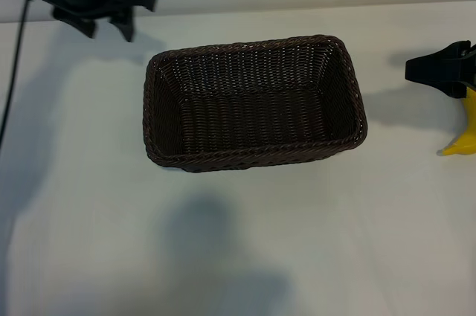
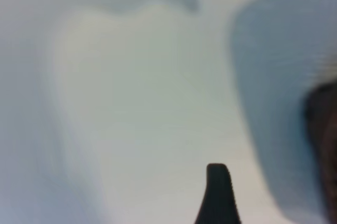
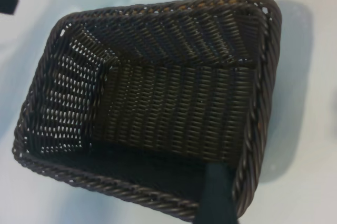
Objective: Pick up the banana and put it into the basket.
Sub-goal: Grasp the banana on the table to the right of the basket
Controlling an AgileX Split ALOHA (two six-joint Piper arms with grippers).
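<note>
White surface (image 1: 245,249) fills the exterior view and carries everything else. On it, near the middle, sits the basket (image 1: 254,102) — dark-brown wicker with a braided rim and sloping sides, nothing lying inside it. The right wrist view looks at a slant into the same basket (image 3: 158,103), its woven floor bare.

At the far left corner of the exterior view hangs the left tool (image 1: 104,22), above the surface and well apart from the basket; its fingers stand spread, released, gripping nothing. One dark fingertip (image 2: 217,195) shows in the left wrist view over bare surface.

At the right edge the right tool (image 1: 446,71) hangs open above the banana (image 1: 462,134) — bright yellow, lying on the surface below the black fingers, clear of the basket's right rim.
</note>
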